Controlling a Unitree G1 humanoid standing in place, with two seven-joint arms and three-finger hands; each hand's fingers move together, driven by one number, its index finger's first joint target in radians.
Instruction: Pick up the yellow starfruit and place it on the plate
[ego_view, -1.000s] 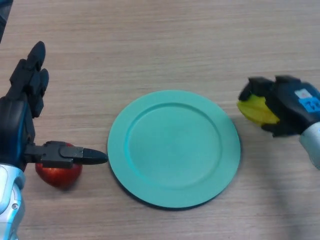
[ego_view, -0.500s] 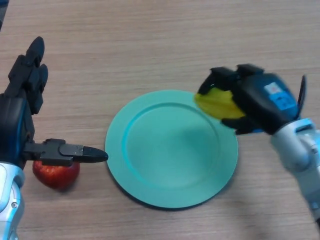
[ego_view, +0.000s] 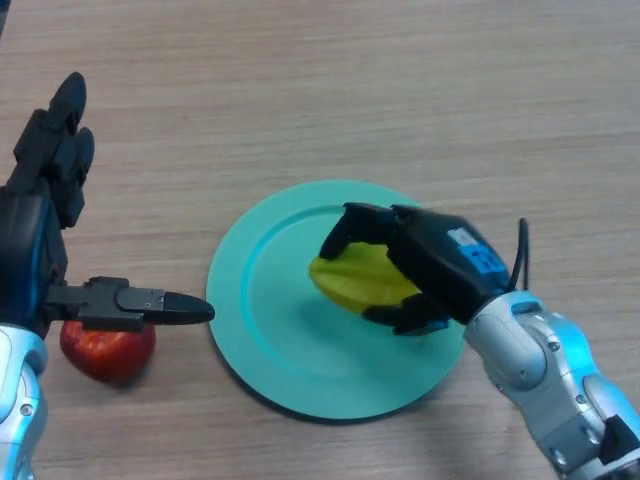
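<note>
Fingers of the right hand (ego_view: 435, 270) curl round the yellow starfruit (ego_view: 362, 282), thumb on the near side, and the silver forearm reaches in from the counter's near right corner, angled toward the middle. The hand holds the fruit over the right half of the green plate (ego_view: 270, 330); whether the starfruit touches the plate's surface or hangs just above it I cannot tell (a dark shadow lies right beneath it). The plate sits near the middle of the wooden counter (ego_view: 400, 90), closer to its near edge, with nothing else in it. The left hand (ego_view: 45, 235) shows at the counter's left edge, open, its fingers straight and pointing away, thumb stretched toward the plate's rim. A red apple (ego_view: 105, 345) lies on the counter just under that thumb, beside the plate.
</note>
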